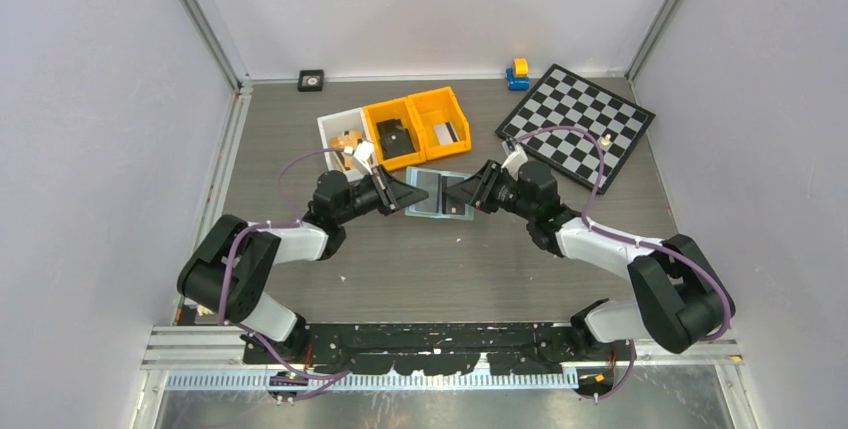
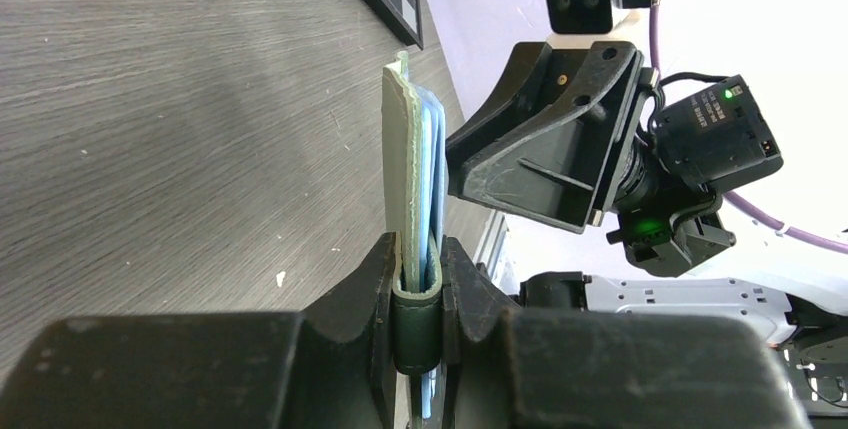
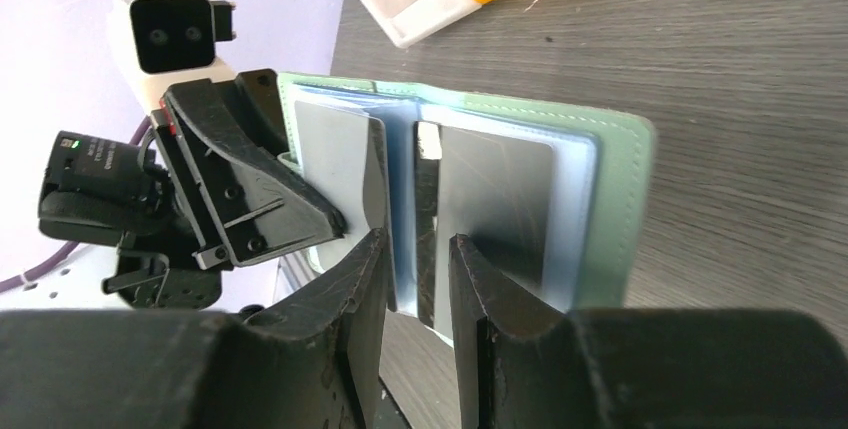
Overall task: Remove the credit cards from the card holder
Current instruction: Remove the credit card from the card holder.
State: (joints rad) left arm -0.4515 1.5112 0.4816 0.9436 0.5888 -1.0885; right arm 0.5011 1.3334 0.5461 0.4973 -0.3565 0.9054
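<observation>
Closest to the lens, a black mounting rail (image 1: pixel 400 334) spans the bottom of the overhead view. The left arm (image 1: pixel 290 241) and right arm (image 1: pixel 610 244) are bolted to it and lean inward to meet at mid-frame. Between them, over the grey wood-grain bench (image 1: pixel 440 269), is the pale sage-green folding card holder (image 1: pixel 440 195), opened out so its glossy clear light-blue sleeves (image 3: pixel 405 189) show.

The left fingers (image 2: pixel 365 294) are pinching the holder at its edge, pressed tight on either side. In the left wrist view it stands edge-on. The right fingers (image 3: pixel 365 289) sit slightly apart on either side of a middle sleeve leaf; I cannot tell whether they actually press on it. Flat dark grey cards (image 3: pixel 495 199) sit inside the sleeves on both halves.

Above centre in the overhead frame, a white open bin (image 1: pixel 325 124) and two orange plastic bins (image 1: pixel 385 109) stand in a touching row. At upper right a black-and-white checkerboard (image 1: pixel 577 124) lies flat, turned corner-on. Just past its top corner, by the back wall, is a small blue-and-yellow toy (image 1: pixel 517 73). A small black square block (image 1: pixel 311 80) sits at the back edge, upper left of centre.

Pale lilac-white walls (image 1: pixel 100 99) close in on three sides, with aluminium posts (image 1: pixel 205 24) slanting up the back corners.
</observation>
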